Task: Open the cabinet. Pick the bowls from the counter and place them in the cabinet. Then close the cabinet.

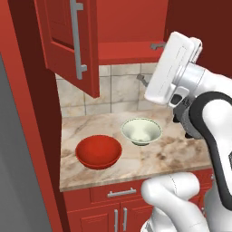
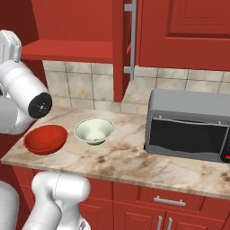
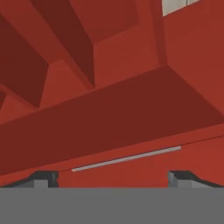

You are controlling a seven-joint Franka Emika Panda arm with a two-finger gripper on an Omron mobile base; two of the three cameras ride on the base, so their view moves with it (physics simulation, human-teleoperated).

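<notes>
The cabinet (image 1: pixel 127 50) hangs above the counter (image 1: pixel 136 163), its left door (image 1: pixel 68 41) swung wide and the red inner shelf (image 2: pixel 67 49) bare. In the right base view another door (image 2: pixel 119 49) stands edge-on with its silver handle (image 2: pixel 131 40). A glossy red bowl (image 1: pixel 99 152) (image 2: pixel 45 138) sits at the counter's left. The pale greenish-white bowl (image 1: pixel 141 131) (image 2: pixel 93 130) rests just right of it. My gripper (image 1: pixel 149 62) (image 3: pixel 112 179) is raised at shelf height, well above the bowls. It is open, holds nothing and faces the cabinet's red panels and a silver bar handle (image 3: pixel 127 158).
A grey microwave (image 2: pixel 188 130) stands on the counter to the right of the bowls. Beige tiled backsplash (image 2: pixel 81 85) runs behind. Red base cabinets with a drawer (image 2: pixel 168 200) sit below the counter edge. A dark red side wall (image 1: pixel 31 136) closes the left.
</notes>
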